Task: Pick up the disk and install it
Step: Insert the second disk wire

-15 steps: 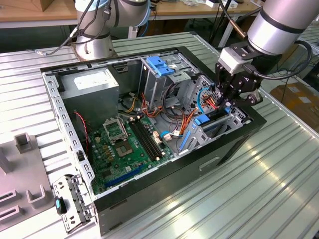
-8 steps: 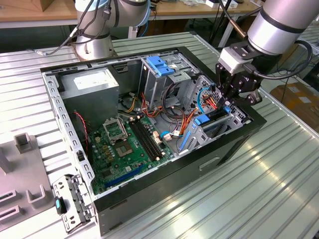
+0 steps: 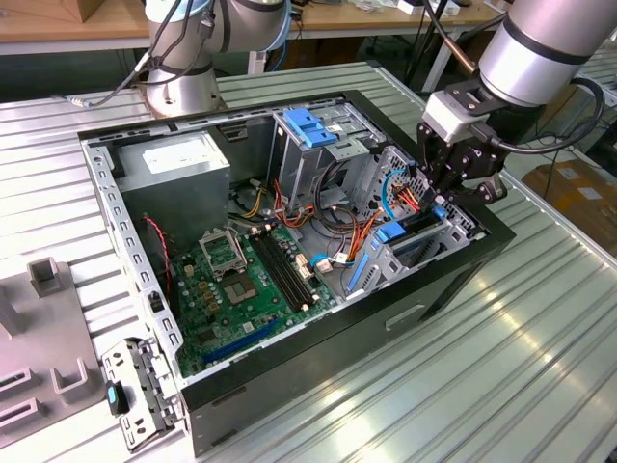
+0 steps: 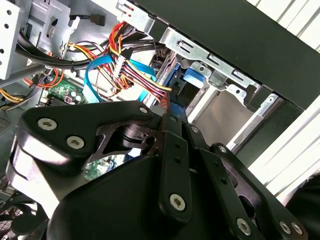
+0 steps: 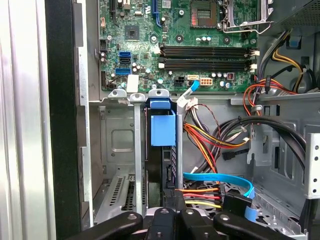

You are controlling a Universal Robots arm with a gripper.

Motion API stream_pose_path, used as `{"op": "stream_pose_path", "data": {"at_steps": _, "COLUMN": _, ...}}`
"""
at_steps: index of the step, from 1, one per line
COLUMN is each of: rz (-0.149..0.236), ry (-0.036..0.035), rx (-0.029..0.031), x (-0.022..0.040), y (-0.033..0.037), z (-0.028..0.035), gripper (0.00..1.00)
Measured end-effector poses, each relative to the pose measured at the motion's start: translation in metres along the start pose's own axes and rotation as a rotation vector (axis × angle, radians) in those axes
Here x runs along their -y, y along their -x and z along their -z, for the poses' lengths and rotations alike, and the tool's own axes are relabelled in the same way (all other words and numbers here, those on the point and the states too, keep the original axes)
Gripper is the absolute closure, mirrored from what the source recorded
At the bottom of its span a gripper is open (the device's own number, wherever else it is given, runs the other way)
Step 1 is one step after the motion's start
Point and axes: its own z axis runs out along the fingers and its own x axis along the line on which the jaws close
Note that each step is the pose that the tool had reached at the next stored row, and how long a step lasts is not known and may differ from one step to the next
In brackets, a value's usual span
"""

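Black gripper [image 3: 453,188] at the exterior frame's right hangs over the open black computer case [image 3: 453,280]; can't tell its grip; blue-railed black disk [image 5: 162,150] sits edge-on in its bay; those red-yellow cables [image 5: 202,137] beside it could snag.

At the right of the exterior view, the gripper [image 3: 451,188] dips into the open computer case [image 3: 463,275], its tips lost behind the drive bay wall. The disk [image 5: 162,150] stands on edge in its slot in the first wrist view, mostly screened by its blue carrier [image 5: 163,129] and the metal rails, its label unseen. The gripper's black body blocks the lower half of the second wrist view. The arm [image 3: 545,48] is cut off at the exterior view's upper right edge.
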Motion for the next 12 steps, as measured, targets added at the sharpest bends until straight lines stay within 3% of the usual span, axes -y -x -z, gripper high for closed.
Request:
{"op": "stream_pose_path", "data": {"at_steps": 3, "rz": 0.000, "ry": -0.0001, "rx": -0.0004, "x": -0.0013, "y": 0.0000, "z": 0.0003, "gripper": 0.89}}
{"op": "stream_pose_path", "data": {"at_steps": 6, "rz": 0.000, "ry": -0.0001, "rx": 0.0000, "x": -0.0100, "y": -0.0003, "z": 0.0006, "gripper": 0.89}}
{"op": "stream_pose_path", "data": {"at_steps": 8, "rz": 0.000, "ry": 0.0000, "rx": -0.0002, "x": -0.0102, "y": -0.0003, "z": 0.0012, "gripper": 0.89}}
{"op": "stream_pose_path", "data": {"at_steps": 11, "rz": 0.000, "ry": 0.0002, "rx": -0.0001, "x": -0.0099, "y": 0.0003, "z": 0.0085, "gripper": 0.89}}
{"op": "stream_pose_path", "data": {"at_steps": 12, "rz": 0.000, "ry": 0.0003, "rx": 0.0001, "x": -0.0096, "y": 0.0007, "z": 0.0150, "gripper": 0.89}}
